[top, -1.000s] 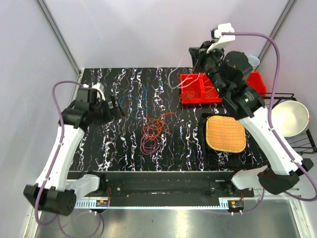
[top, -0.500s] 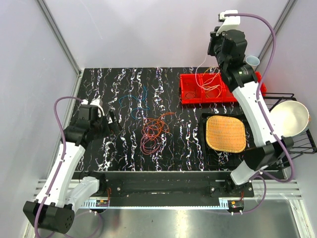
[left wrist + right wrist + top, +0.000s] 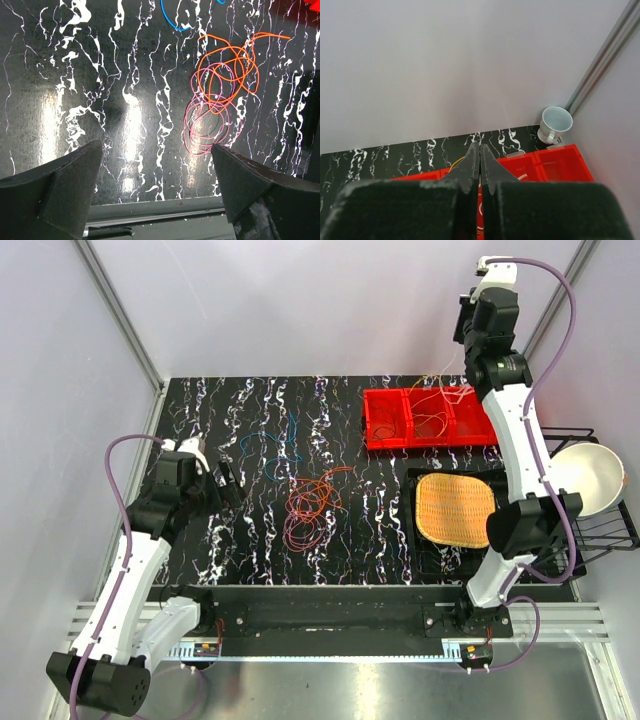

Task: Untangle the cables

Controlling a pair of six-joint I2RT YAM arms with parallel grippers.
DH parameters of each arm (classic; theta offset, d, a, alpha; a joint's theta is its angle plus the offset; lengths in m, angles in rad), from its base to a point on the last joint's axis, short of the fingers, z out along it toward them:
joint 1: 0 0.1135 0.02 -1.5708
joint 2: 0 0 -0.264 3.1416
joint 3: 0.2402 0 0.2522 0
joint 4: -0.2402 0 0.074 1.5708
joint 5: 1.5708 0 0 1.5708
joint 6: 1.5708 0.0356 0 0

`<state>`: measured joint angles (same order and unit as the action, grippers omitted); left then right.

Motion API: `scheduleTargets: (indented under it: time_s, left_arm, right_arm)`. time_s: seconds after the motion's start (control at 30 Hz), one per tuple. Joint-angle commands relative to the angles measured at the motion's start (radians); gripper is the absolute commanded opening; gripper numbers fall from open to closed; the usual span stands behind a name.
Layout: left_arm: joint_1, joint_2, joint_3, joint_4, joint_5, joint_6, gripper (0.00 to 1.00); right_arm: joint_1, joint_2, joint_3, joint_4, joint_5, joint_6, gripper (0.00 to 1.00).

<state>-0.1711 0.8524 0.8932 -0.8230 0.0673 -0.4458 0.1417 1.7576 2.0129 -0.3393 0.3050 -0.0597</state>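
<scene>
Marbled table (image 3: 75, 75), pink cable (image 3: 205, 125) from left wrist, cup (image 3: 556, 122) from right wrist

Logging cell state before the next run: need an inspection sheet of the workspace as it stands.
surface: black marbled tabletop, no spills seen.
job's things: blue cable lies apart; orange-red cable and pink cable overlap; yellow-orange cable over the red tray.
clutter: woven mat; white bowl on wire rack; cup.
grippers: left gripper open above the tabletop beside the tangle; right gripper shut, high over the tray, grip on cable unclear.
cables: purple hoses loop off both arms.
surroundings: pale walls; metal rails at the corners and front.
</scene>
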Motion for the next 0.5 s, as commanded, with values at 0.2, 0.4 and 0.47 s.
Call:
scheduleTargets:
  time_s: [0.2,0.4,0.47]
  left_arm:
    - [-0.001,-0.006,-0.002,0.055,-0.007,-0.002,0.93]
    - [-0.001,0.002,-0.004,0.055,-0.008,-0.002,0.92]
    - [-0.001,0.004,-0.002,0.055,-0.009,-0.004,0.92]
  right_arm:
    - [-0.059,0.126,0.132,-0.009,0.078,-0.04,0.0]
    - [-0.088,0.203,0.182,-0.023,0.135,-0.038,0.0]
    - [-0.097,0.226,0.216,-0.039,0.149,-0.037,0.0]
